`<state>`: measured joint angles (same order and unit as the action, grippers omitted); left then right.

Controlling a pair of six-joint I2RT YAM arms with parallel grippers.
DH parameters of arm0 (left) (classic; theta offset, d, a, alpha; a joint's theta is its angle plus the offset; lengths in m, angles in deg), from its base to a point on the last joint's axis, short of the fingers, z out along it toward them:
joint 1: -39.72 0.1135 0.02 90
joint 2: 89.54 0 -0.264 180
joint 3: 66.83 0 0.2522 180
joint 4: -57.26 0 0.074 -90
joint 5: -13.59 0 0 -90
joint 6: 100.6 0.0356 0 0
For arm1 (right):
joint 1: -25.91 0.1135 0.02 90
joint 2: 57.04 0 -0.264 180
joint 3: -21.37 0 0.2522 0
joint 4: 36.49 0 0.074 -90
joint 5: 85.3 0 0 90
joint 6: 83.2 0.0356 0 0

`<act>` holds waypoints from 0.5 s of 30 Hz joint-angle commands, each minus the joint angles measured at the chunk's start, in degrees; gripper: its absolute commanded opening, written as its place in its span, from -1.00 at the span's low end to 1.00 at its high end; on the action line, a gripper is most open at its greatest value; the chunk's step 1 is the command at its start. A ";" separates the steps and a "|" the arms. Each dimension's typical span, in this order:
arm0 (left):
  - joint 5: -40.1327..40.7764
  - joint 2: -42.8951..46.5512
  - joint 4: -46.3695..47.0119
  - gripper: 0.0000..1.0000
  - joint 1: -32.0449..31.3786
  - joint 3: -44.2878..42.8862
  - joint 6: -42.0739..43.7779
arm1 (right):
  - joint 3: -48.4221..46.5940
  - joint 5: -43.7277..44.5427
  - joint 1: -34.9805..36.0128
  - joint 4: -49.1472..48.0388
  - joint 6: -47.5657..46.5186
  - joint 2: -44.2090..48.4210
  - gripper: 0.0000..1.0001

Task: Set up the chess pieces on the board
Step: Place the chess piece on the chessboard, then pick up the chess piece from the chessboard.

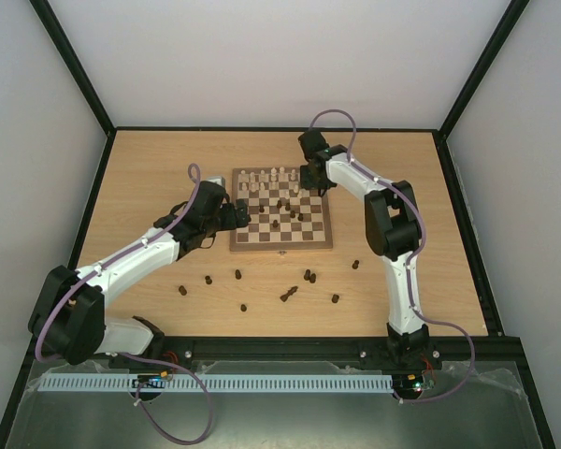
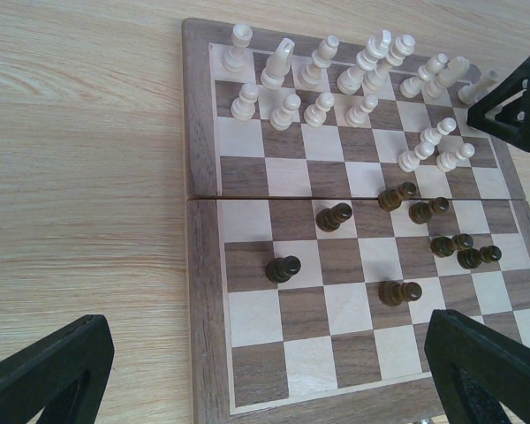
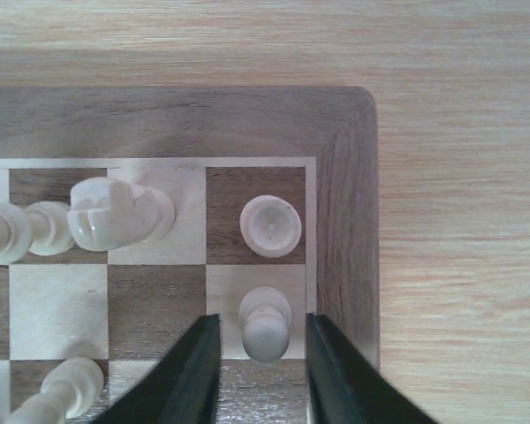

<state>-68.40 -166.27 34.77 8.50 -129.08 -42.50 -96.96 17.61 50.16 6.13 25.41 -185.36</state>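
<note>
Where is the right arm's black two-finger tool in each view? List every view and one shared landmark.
Top external: the right arm's black two-finger tool is over the far right corner of the checkered wooden chessboard.
Left wrist: the tool is a black wedge, upper right edge.
Right wrist: the tool fills bottom centre, open around a pale cream wooden pawn.
Shared landmark: the cream back row.

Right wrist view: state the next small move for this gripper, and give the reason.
Probably lift the right gripper straight up. Its fingers straddle a cream pawn with a thin gap showing on each side. The pawn already stands upright on the edge square in front of the corner piece, so it looks placed. A sideways exit might knock it.
</note>
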 commanded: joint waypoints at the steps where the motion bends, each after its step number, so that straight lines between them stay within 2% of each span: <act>1: 0.84 -0.64 -1.15 0.99 -0.08 -1.43 0.64 | 1.23 -0.25 0.55 3.02 -0.07 4.00 -0.31; 4: 1.03 -0.68 -1.27 0.99 -0.11 -1.44 0.68 | 2.88 -0.12 1.22 3.08 -0.07 7.03 -0.17; 11: 1.57 -0.31 -1.59 0.99 -0.05 -1.52 0.70 | 10.09 -1.69 4.44 2.10 0.11 13.69 -0.19; 15: 1.57 -0.25 -1.59 0.99 -0.02 -1.50 0.62 | 11.96 -3.70 5.79 1.98 0.18 14.02 -0.22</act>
<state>-67.76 -166.27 34.01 8.50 -129.19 -42.48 -87.11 16.06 54.71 6.11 25.41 -172.13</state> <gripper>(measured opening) 0.995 0.396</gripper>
